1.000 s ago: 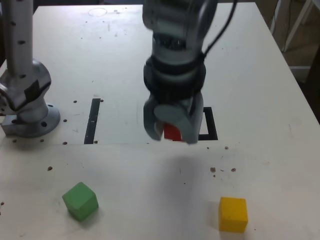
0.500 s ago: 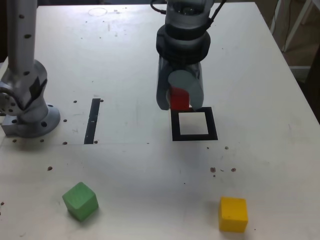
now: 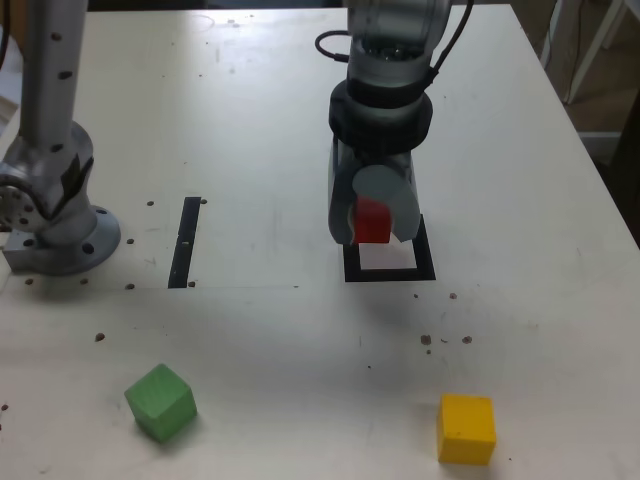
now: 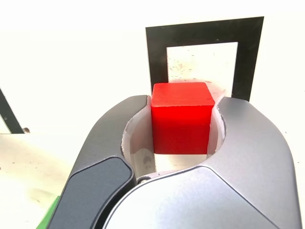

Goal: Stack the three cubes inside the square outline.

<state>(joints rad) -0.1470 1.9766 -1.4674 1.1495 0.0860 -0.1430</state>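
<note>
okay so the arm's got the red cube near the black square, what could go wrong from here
1. The gripper is shut on the red cube, but in the wrist view the cube sits toward one edge of the square outline, not over its pale centre. Released here, it might land on the frame.
2. If it lands off-centre or twisted, the stack may lean once the green cube and yellow cube, both apart on the table, go on top.

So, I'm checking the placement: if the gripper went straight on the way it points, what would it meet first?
Probably the square outline: the gripper, shut on the red cube, points down at it. Exact landing spot is unclear.
</note>
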